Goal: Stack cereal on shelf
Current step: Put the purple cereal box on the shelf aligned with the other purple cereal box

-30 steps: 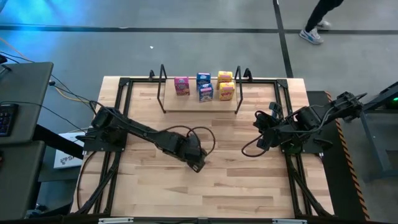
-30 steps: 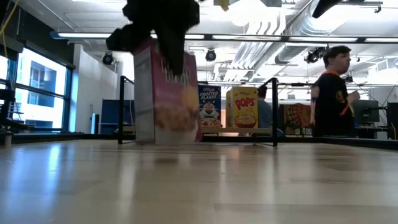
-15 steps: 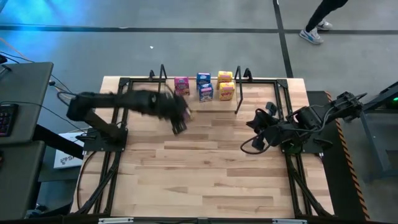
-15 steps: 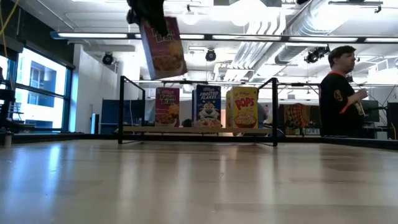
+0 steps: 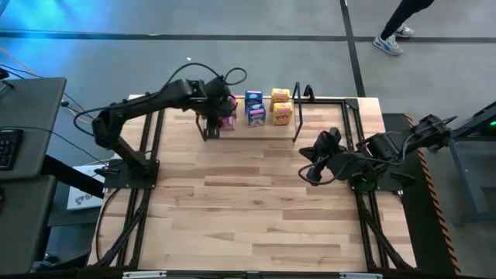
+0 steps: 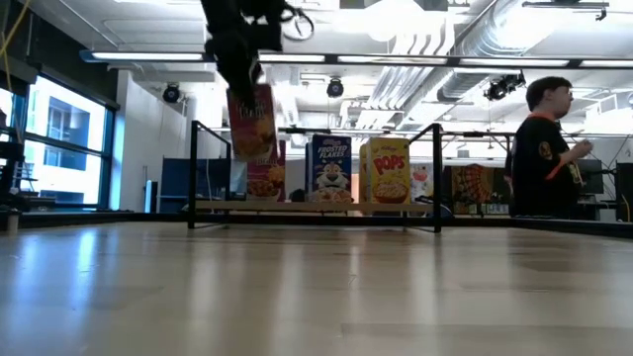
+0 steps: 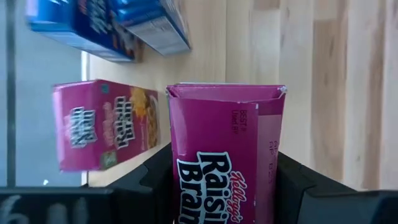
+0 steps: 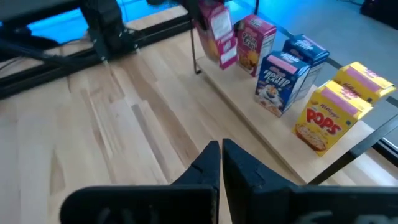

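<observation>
I see the shelf (image 5: pixel 248 128) along the far edge of the table (image 5: pixel 256 209), with the near half of the tabletop open wood, plenty of room there. On the shelf board stand a pink box (image 8: pixel 255 42), two blue boxes (image 8: pixel 281 81) one behind the other, and two yellow boxes (image 8: pixel 328 115) likewise, small gaps between the colours. My left gripper (image 5: pixel 211 116) reaches out long toward the far-left end of the shelf, fingers clamped on a second pink Raisin Bran box (image 7: pixel 227 149), held in the air above the board, just in front of the standing pink one. My right gripper (image 8: pixel 221 155) hangs near the right edge, fingers pressed together, holding nothing, pointed at the shelf.
</observation>
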